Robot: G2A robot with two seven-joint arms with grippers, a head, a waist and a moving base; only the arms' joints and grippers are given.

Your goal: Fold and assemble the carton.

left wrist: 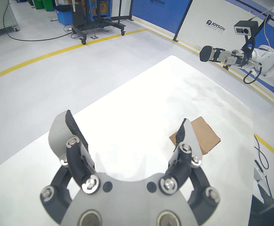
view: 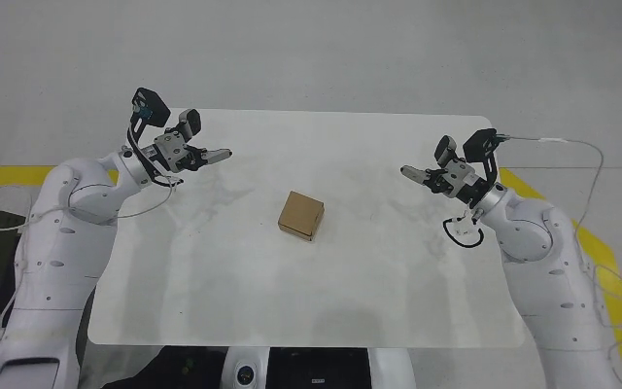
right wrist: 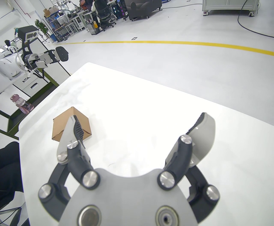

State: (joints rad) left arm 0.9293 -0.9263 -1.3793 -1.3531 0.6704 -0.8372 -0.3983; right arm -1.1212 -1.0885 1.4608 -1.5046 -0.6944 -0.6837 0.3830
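Left wrist view: left pincer (left wrist: 126, 116) spread wide, empty, hanging over one side of the tabletop (left wrist: 139, 96). Right pincer (right wrist: 139, 115) likewise wide and empty, over the opposite side. Neither touches anything.

Carton (view: 301, 215) sits about mid-tabletop, between my two arms and well apart from both, turned slightly askew to the edges. It reads as a small brown box with its top face shut. I can't tell whether the underside flaps are tucked.

Handling, my judgement:
- Plain cardboard, so probably light. Panels are stiff, creases and flap edges weak.
- It will likely skate if pushed from one side only, so brace it with one pincer and work with the other.
- Best hold is across two opposite side walls, low down and with a gentle squeeze. For a flap, pinch near its free edge, not at the fold.
- Too much clamping dents the walls.

Surface: white, smooth, faint grey marbling, rounded corners. Low friction, I'd guess.

Room: pale grey floor (left wrist: 64, 70) with a curved yellow line (left wrist: 64, 50). Beyond it are a black wheeled rack (left wrist: 94, 19) and blue bins (left wrist: 64, 15), with blue and white panels (left wrist: 158, 15) past the far corner. Right wrist view has office chairs (right wrist: 104, 15) far back and a cabinet (right wrist: 229, 4) on castors.
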